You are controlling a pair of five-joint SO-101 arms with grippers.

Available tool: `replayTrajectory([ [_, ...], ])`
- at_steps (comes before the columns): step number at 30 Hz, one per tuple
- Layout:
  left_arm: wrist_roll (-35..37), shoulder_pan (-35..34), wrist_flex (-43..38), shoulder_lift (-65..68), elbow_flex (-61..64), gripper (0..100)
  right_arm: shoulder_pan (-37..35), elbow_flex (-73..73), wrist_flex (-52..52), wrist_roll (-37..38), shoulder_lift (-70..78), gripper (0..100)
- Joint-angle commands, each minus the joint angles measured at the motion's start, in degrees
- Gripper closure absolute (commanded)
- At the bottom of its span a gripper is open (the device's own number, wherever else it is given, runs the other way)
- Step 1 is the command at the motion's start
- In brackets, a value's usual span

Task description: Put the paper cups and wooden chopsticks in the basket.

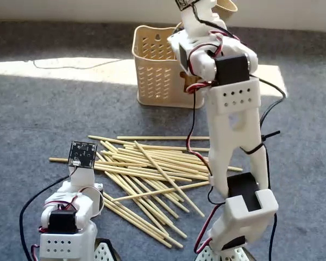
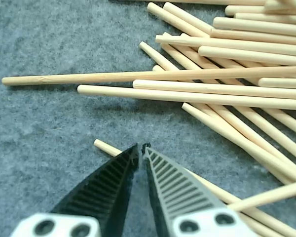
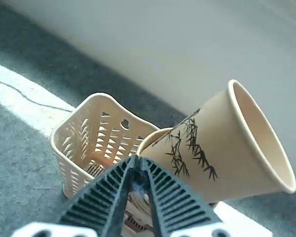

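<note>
Several wooden chopsticks (image 1: 152,168) lie in a loose pile on the grey carpet. The cream slotted basket (image 1: 157,65) stands upright behind them. My right gripper (image 3: 138,168) is shut on the base rim of a paper cup (image 3: 222,148) with a bamboo print. It holds the cup (image 1: 228,5) tilted in the air, above and just beyond the basket (image 3: 89,143). My left gripper (image 2: 139,148) hangs low at the pile's near-left edge, its tips together. A chopstick end (image 2: 101,144) pokes out from under the fingertips.
The right arm (image 1: 233,125) stretches over the right end of the pile towards the basket. The left arm (image 1: 70,212) sits folded at the front left. Bare carpet (image 1: 43,119) lies left of the pile. A white wall runs behind the basket.
</note>
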Motion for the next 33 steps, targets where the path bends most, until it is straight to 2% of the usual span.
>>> replayTrajectory([
  [1,-0.09,0.92,0.35,0.04,1.10,96,0.92,-6.64,-3.65,-0.35,-1.45,99.4],
  [8,-0.09,0.92,0.35,0.04,1.10,96,5.58,-13.76,-15.08,-0.18,-1.36,99.4],
  [15,-0.09,0.92,0.35,0.04,1.10,96,10.24,-12.88,-19.38,-0.35,4.97,99.4],
  [18,-0.09,0.92,0.35,0.04,1.10,96,9.89,-12.97,-14.11,-0.18,8.48,99.4],
  [23,-0.09,0.92,0.35,0.04,1.10,96,5.32,-13.58,-1.27,-0.09,8.04,99.4],
  [33,-0.09,0.92,0.35,0.04,1.10,96,0.48,-13.49,10.24,-0.09,2.33,99.3],
])
